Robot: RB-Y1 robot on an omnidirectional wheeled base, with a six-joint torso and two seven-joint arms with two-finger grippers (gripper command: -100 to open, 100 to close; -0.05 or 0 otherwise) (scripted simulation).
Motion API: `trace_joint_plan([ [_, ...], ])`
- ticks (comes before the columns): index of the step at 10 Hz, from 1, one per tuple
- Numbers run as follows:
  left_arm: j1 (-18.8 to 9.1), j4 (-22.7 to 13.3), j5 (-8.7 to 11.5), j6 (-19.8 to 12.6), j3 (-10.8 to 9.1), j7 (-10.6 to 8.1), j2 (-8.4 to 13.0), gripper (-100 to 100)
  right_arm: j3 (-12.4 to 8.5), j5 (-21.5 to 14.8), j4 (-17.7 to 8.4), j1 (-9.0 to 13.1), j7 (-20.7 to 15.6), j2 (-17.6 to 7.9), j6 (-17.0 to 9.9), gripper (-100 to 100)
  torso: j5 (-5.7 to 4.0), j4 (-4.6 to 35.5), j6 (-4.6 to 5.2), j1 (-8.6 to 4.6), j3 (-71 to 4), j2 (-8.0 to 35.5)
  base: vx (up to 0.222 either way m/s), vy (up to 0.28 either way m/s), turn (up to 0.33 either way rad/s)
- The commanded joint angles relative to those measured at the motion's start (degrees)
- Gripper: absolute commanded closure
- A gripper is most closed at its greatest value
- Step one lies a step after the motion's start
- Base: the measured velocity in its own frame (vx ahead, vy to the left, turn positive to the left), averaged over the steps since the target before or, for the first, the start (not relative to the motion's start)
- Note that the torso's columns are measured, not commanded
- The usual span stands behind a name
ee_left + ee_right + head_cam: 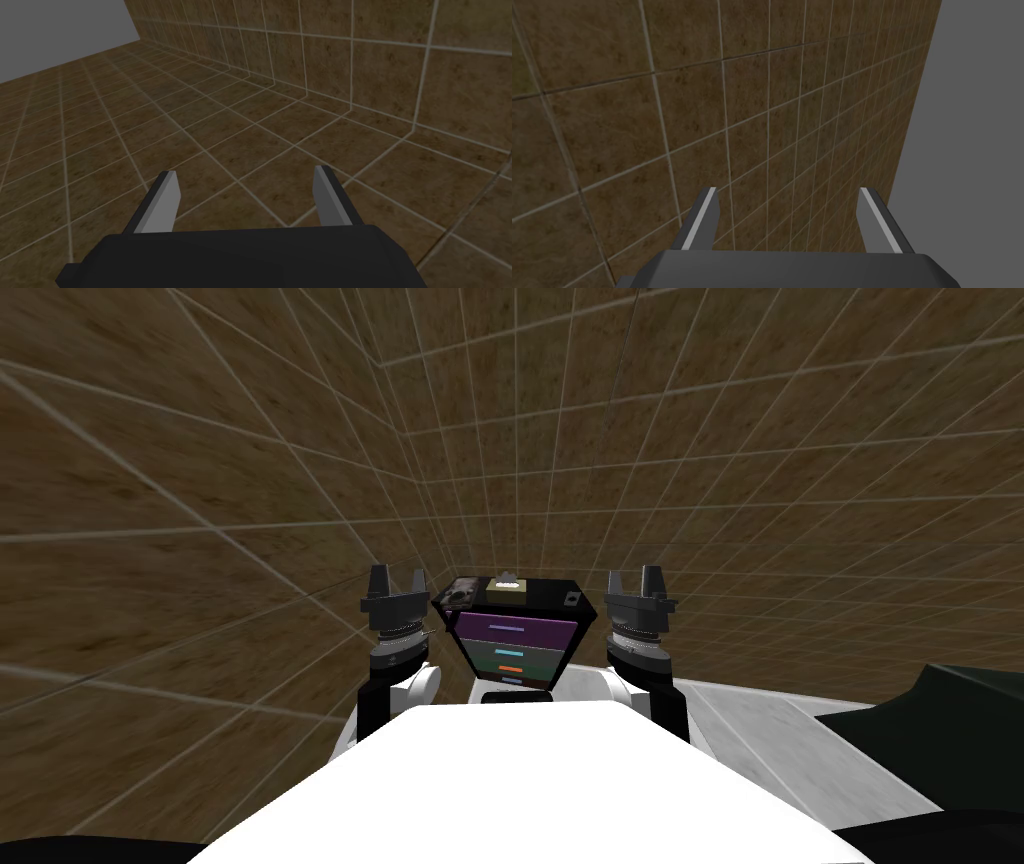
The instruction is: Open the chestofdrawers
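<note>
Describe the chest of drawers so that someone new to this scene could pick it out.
Look at the brown tiled wall straight ahead: at its foot, between the left gripper and right gripper, stands a small black-topped chest of drawers. Its front stacks drawers with coloured bar handles: lilac, teal, orange.

Brown tiled walls are seen, and a dark chest of drawers (513, 638) with coloured drawer fronts is stood on a pale grey floor at 12 o'clock. A small beige box (507, 584) is carried on the chest's top. The pale grey floor (760, 738) is seen low at 4 o'clock.
</note>
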State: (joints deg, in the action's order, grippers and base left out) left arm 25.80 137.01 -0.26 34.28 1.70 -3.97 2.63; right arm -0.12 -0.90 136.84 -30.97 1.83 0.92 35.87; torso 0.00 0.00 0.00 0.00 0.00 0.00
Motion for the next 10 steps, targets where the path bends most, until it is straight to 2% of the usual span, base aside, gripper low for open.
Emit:
trace_joint_plan([
  [1, 0.00, 0.00, 0.00, 0.00, 0.00, 0.00, 0.00, 0, 0.00, 0.00, 0.00, 0.00, 0.00, 0.00, 0.00, 0, 0.00, 2.35, 0.00, 0.00, -4.67, 2.32, 0.000, 0.000, 0.000],
  [9, 0.00, 0.02, 0.00, 0.00, 0.00, 0.00, 0.00, 0, 0.00, 0.00, 0.02, 0.00, 0.00, 0.00, 0.00, 0, 0.00, 35.37, 0.00, 0.00, -70.73, 35.39, 0.000, 0.000, 0.000],
  [10, -0.27, -1.68, -0.13, 0.40, 0.09, 0.22, 1.79, -100, 0.00, 0.00, 0.02, 0.00, 0.00, 0.00, 0.01, 0, 0.00, 39.60, 0.00, 0.00, -79.19, 39.62, 0.007, 0.001, -0.002],
])
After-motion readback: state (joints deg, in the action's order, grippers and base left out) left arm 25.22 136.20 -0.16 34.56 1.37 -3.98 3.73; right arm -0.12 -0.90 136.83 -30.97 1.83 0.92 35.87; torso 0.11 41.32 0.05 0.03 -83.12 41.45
